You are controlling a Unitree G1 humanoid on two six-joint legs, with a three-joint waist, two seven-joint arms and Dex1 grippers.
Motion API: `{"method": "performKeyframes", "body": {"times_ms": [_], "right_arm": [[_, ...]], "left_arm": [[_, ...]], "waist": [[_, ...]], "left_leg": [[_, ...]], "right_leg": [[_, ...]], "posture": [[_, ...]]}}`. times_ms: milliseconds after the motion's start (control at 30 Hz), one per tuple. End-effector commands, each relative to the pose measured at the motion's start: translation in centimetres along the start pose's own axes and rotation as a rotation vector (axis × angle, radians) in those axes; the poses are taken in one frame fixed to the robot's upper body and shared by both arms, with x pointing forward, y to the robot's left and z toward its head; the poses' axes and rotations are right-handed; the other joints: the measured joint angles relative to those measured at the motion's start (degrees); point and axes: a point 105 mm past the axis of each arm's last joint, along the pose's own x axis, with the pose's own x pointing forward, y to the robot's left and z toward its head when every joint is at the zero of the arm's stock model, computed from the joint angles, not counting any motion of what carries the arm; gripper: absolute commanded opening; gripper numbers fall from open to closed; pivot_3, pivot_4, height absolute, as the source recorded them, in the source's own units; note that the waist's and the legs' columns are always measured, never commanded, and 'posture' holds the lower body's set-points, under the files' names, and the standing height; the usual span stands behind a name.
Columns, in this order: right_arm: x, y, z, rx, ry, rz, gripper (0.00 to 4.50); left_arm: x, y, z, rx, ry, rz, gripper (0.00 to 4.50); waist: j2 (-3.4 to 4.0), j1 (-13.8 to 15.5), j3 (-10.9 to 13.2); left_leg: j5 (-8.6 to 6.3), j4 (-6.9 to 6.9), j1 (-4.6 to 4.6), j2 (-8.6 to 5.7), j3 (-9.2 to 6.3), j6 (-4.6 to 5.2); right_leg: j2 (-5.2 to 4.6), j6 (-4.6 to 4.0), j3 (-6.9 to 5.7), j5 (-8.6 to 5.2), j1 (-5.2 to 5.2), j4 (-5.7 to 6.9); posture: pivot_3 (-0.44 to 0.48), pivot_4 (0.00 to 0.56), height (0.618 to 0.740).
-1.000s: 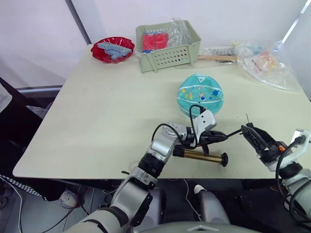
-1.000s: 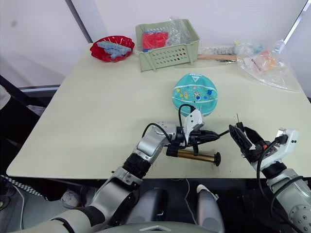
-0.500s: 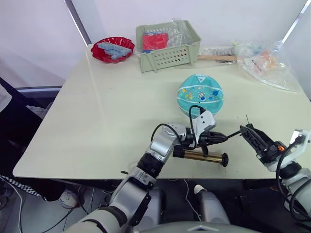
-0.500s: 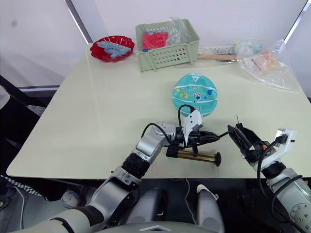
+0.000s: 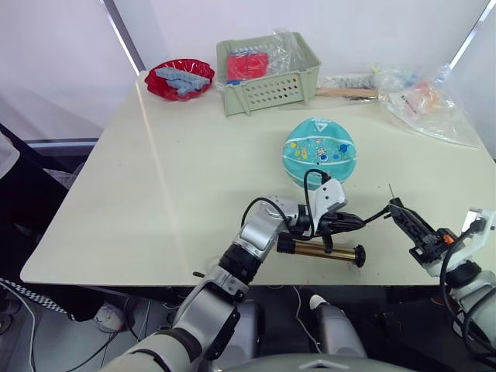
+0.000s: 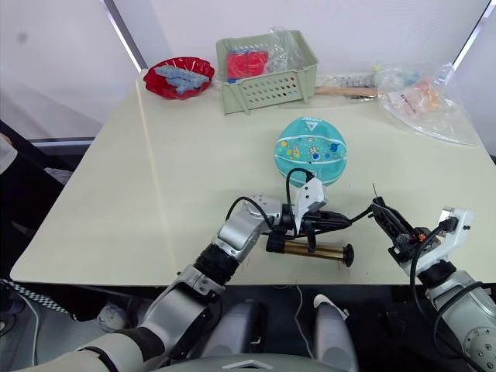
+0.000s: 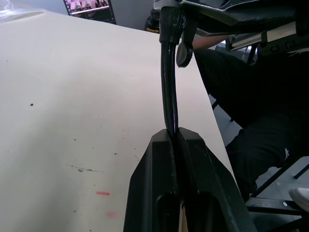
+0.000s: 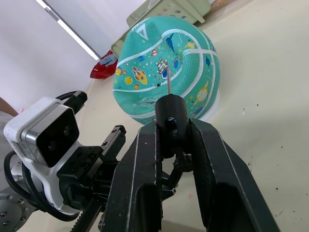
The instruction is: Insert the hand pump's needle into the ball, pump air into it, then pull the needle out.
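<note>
Right gripper (image 8: pixel 175 126) clamping needle (image 8: pixel 169 84), pointing at ball (image 8: pixel 169 67) just beyond

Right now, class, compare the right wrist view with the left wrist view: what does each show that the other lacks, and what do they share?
Right wrist view alone: the needle aimed at the ball, not yet in it, and the right gripper shut on the hose's end fitting.

Left wrist view alone: the left gripper shut on the hose, with a red mark on the table.

Shared: the beige tabletop.
</note>
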Motion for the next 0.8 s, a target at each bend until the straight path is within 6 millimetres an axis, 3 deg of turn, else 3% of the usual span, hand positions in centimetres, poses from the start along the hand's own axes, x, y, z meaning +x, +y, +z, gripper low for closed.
{"method": "performKeyframes", "body": {"times_ms": [33,100,133,200,233,300,333,400,533,800], "right_arm": [[-0.2,0.5,0.9,-0.042,-0.027,0.013,0.31],[-0.2,0.5,1.0,-0.061,-0.025,0.013,0.31],[-0.2,0.6,1.0,-0.072,-0.020,0.016,0.31],[-0.3,0.6,0.9,-0.089,-0.007,0.023,0.31],[-0.3,0.7,0.9,-0.099,0.001,0.028,0.31],[-0.4,0.8,1.0,-0.138,0.015,0.041,0.31],[-0.5,0.8,1.2,-0.160,0.016,0.052,0.31],[-0.6,1.0,1.5,-0.210,0.021,0.079,0.31],[-1.2,1.3,2.1,-0.372,0.029,0.158,0.31],[-2.9,0.6,2.4,-0.656,0.057,0.228,0.31]], "left_arm": [[0.1,0.0,1.5,0.042,-0.045,-0.012,0.00],[-0.2,0.2,1.6,0.038,-0.057,0.001,0.00],[-0.3,0.3,1.7,0.037,-0.063,0.003,0.55],[-0.6,0.3,1.9,0.034,-0.079,0.005,1.11],[-0.9,0.3,2.1,0.033,-0.091,0.005,1.11],[-1.4,0.2,2.6,0.040,-0.118,0.005,1.96],[-1.8,0.3,3.0,0.047,-0.133,0.008,2.06],[-2.7,0.5,3.7,0.057,-0.159,0.023,3.09],[-4.7,1.4,5.0,0.102,-0.182,0.075,4.41],[-9.5,5.2,8.2,0.171,-0.217,0.288,4.46]], "waist": [[0.00,0.0,0.0],[0.00,0.0,0.0],[0.00,0.0,0.0],[0.00,0.0,0.0],[0.00,0.0,0.0],[0.00,0.0,0.0],[0.00,0.0,0.0],[0.00,0.0,0.0],[0.01,0.0,0.0],[-0.01,0.0,0.0]], "left_leg": [[0.00,0.00,0.00,0.00,0.00,0.00],[0.00,0.00,0.00,0.00,0.00,0.00],[0.00,0.00,0.00,0.00,0.00,0.00],[0.00,0.00,0.00,0.00,0.00,0.00],[0.00,0.00,0.00,0.00,0.00,0.00],[0.00,0.00,0.00,0.00,0.00,0.00],[0.00,0.00,0.00,0.00,0.01,0.00],[0.00,0.00,0.00,0.01,0.01,0.00],[0.00,0.00,0.01,-0.01,0.02,0.00],[0.00,0.01,0.01,-0.09,0.00,0.00]], "right_leg": [[0.00,0.00,0.00,0.00,0.00,0.00],[0.00,0.00,0.00,0.00,0.00,0.00],[0.00,0.00,0.00,0.00,0.00,0.00],[0.00,0.00,0.00,0.00,0.00,0.00],[0.00,0.00,0.00,0.00,0.00,0.00],[0.00,0.00,0.00,0.00,0.00,0.00],[0.00,0.00,0.00,0.00,0.00,0.00],[0.00,0.00,0.00,0.00,0.00,0.00],[0.01,0.01,0.01,0.00,0.00,0.00],[0.02,0.14,-0.02,0.07,0.01,-0.01]], "posture": [[0.000,0.150,0.737],[0.000,0.150,0.737],[0.000,0.150,0.737],[0.000,0.150,0.737],[0.000,0.150,0.737],[0.000,0.150,0.737],[0.000,0.150,0.737],[0.000,0.150,0.737],[0.000,0.150,0.737],[0.000,0.150,0.737]]}}
